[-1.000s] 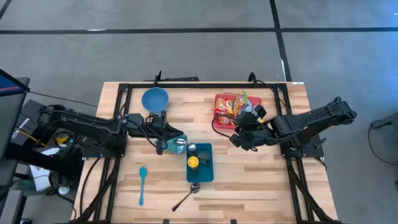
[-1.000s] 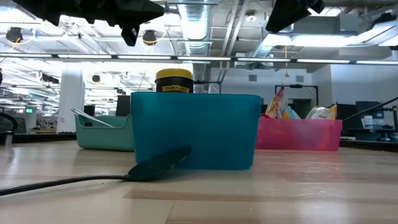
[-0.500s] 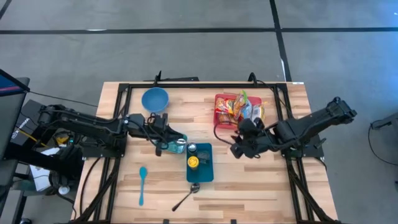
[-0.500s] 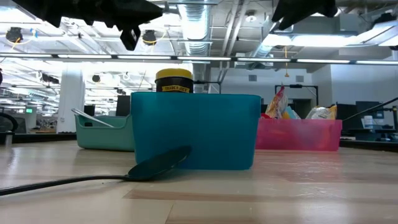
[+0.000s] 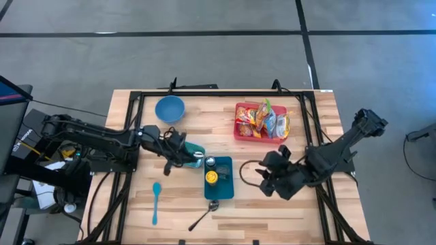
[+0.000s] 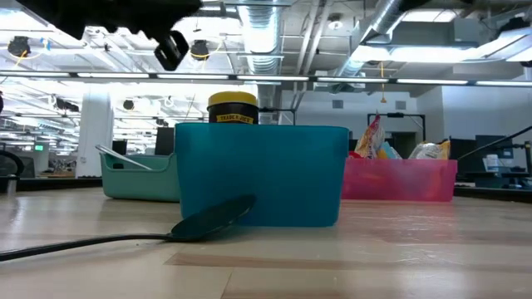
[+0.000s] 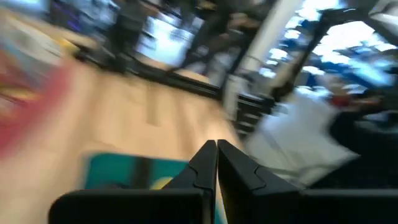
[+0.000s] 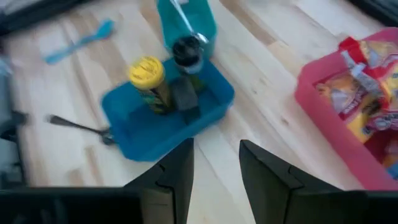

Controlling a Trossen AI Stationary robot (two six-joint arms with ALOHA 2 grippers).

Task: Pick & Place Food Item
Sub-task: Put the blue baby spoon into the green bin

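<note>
left gripper [image 5: 178,151]: fingers [image 7: 211,163] pressed shut, empty, over the teal bin [image 5: 191,155]
right gripper [image 5: 267,178]: fingers [image 8: 179,167] parted, holding nothing, above bare counter [image 5: 272,211]
snack packs [image 5: 264,120]: upright in the red bin [image 5: 240,126], counter's far right
blue bin [image 5: 219,178]: holds yellow-lidded jar [image 5: 212,177]

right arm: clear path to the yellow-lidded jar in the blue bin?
Probably yes. The right gripper hangs open beside the blue rectangular bin, and the yellow-lidded jar stands uncovered; only the dark-capped bottle and a dark block crowd it.
</note>
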